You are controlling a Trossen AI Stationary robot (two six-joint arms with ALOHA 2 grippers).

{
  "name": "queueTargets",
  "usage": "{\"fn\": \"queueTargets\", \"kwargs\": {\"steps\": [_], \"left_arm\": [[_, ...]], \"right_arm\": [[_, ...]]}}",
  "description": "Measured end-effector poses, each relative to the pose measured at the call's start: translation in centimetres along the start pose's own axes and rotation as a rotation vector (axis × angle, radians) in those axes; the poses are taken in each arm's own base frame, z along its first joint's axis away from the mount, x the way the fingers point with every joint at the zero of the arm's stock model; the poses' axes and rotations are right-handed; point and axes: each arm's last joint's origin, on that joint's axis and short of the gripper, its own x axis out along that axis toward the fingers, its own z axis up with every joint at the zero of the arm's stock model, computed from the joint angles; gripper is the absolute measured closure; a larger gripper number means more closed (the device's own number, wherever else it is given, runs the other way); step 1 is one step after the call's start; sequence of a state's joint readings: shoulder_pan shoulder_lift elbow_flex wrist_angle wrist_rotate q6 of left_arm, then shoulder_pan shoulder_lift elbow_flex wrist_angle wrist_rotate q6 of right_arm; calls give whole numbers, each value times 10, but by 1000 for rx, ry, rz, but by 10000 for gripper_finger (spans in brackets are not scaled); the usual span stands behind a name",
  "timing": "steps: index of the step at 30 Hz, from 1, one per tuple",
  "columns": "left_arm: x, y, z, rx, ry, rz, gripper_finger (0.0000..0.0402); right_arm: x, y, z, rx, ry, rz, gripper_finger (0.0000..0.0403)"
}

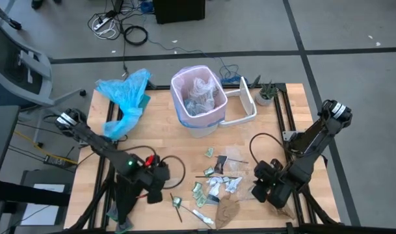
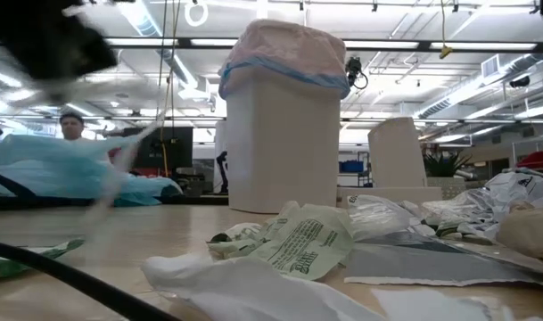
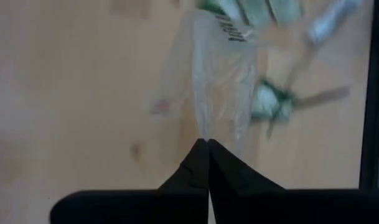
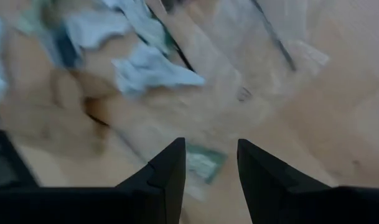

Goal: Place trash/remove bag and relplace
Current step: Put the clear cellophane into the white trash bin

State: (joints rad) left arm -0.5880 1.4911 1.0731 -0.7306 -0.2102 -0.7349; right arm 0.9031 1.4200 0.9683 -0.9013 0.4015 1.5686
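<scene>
Pinching clear plastic film (image 3: 217, 81), the left gripper (image 3: 208, 144) is clenched; the right gripper (image 4: 211, 163) gapes (trash blurred).

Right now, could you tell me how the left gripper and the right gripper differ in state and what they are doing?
The left gripper is shut, pinching a piece of clear plastic film; the right gripper is open with a plain gap between its fingers and holds nothing. The left sits at the scrap pile's left edge; the right sits at its right edge. Both are low over the wooden table near the trash.
</scene>
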Motion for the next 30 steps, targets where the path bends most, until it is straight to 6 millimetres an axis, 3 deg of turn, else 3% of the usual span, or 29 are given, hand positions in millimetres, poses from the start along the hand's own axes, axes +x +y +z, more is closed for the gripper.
{"fn": "queueTargets", "kwargs": {"steps": [7,17,24,30], "left_arm": [[-42,18,60,-90,-130,39,400],[-109,65,132,-175,-376,79,401],[-165,101,164,-140,-585,200,401],[-186,149,177,-262,-683,396,393]], "right_arm": [[21,-27,-6,-133,76,-58,271],[25,-63,12,-179,17,214,278],[24,-67,33,-198,-41,319,280],[28,-64,49,-212,-62,371,280]]}}
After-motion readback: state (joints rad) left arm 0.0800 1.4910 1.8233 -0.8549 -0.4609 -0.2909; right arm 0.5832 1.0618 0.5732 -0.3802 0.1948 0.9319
